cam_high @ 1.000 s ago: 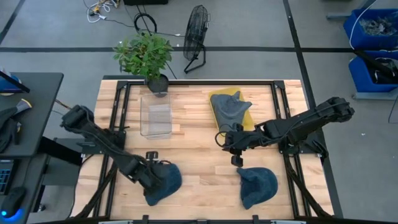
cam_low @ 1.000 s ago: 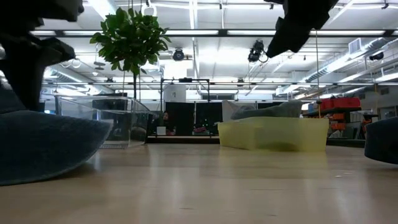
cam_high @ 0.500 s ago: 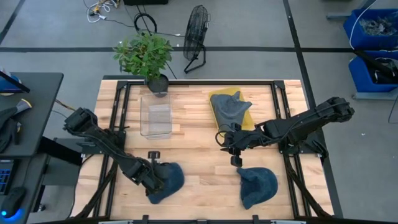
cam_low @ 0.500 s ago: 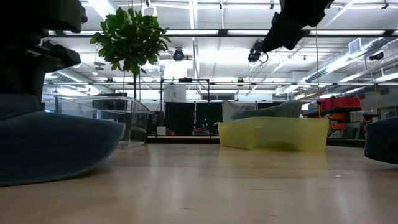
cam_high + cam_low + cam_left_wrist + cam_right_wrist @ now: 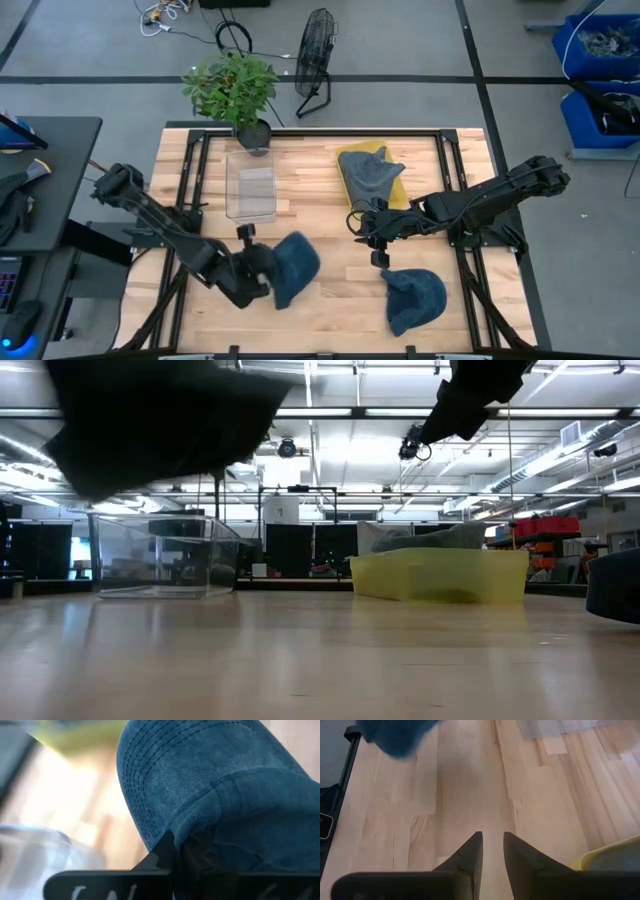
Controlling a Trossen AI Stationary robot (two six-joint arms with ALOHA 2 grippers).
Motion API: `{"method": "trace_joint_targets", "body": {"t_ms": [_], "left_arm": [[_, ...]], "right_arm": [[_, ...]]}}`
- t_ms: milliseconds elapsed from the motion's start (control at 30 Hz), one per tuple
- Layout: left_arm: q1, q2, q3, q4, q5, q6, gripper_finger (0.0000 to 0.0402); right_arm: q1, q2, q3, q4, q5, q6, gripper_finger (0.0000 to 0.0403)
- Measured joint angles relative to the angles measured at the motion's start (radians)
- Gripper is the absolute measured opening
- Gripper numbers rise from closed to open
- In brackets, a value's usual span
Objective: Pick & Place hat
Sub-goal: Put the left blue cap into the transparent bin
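A blue hat (image 5: 295, 268) hangs above the table's near left part, with my left gripper (image 5: 268, 274) shut on it. In the low view this hat (image 5: 150, 420) is a dark shape high above the tabletop. A second blue hat (image 5: 415, 298) lies flat on the table at the near right. A grey-blue hat (image 5: 370, 172) rests on a yellow tray (image 5: 398, 190) at the far middle. My right gripper (image 5: 492, 837) hovers open over bare wood near the table's middle, with nothing between its fingers. My left gripper pinches a fold of the hat's cloth (image 5: 192, 837) between its two shut fingers, close to the seam where the stitched brim (image 5: 155, 765) meets the crown. The fingers slant downward from the table's left. The hat is lifted clear of the table.
A clear plastic box (image 5: 251, 190) stands at the far left, and a potted plant (image 5: 235, 90) stands behind it at the table's far edge. Bare wood lies between the two arms. A fan (image 5: 315, 60) stands on the floor beyond the table.
My left gripper has taken hold of the blue hat and risen, tipping and moving a little toward the table's right. The hat, which lay on the table, is now lifted clear. My right gripper has kept still.
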State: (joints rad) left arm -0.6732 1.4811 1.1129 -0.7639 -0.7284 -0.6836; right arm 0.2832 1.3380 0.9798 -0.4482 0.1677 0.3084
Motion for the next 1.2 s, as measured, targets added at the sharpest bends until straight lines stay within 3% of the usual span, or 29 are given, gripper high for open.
{"method": "trace_joint_targets", "body": {"t_ms": [167, 333, 533, 633, 833, 1200], "left_arm": [[0.041, -0.086, 0.088, -0.074, -0.101, -0.002, 0.002], [0.148, -0.167, 0.103, -0.217, -0.084, -0.033, 0.0009], [0.332, -0.202, 0.102, -0.455, -0.044, -0.223, 0.0018], [0.41, -0.202, 0.102, -0.542, -0.04, -0.249, 0.0017], [0.531, -0.201, 0.076, -0.545, 0.023, -0.25, 0.0016], [0.75, -0.196, 0.031, -0.632, 0.026, -0.195, 0.0015]], "right_arm": [[0.0, 0.0, 0.0, -0.001, 0.0, 0.0, 0.0082], [0.0, 0.0, 0.0, -0.002, 0.0, 0.0, 0.0082], [0.0, 0.0, 0.0, -0.002, 0.0, 0.0, 0.0082], [0.0, 0.0, 0.0, -0.002, 0.0, -0.003, 0.0082], [0.0, 0.0, 0.0, -0.002, 0.0, -0.003, 0.0082], [0.0, 0.0, 0.0, -0.002, 0.0, -0.003, 0.0082]]}}
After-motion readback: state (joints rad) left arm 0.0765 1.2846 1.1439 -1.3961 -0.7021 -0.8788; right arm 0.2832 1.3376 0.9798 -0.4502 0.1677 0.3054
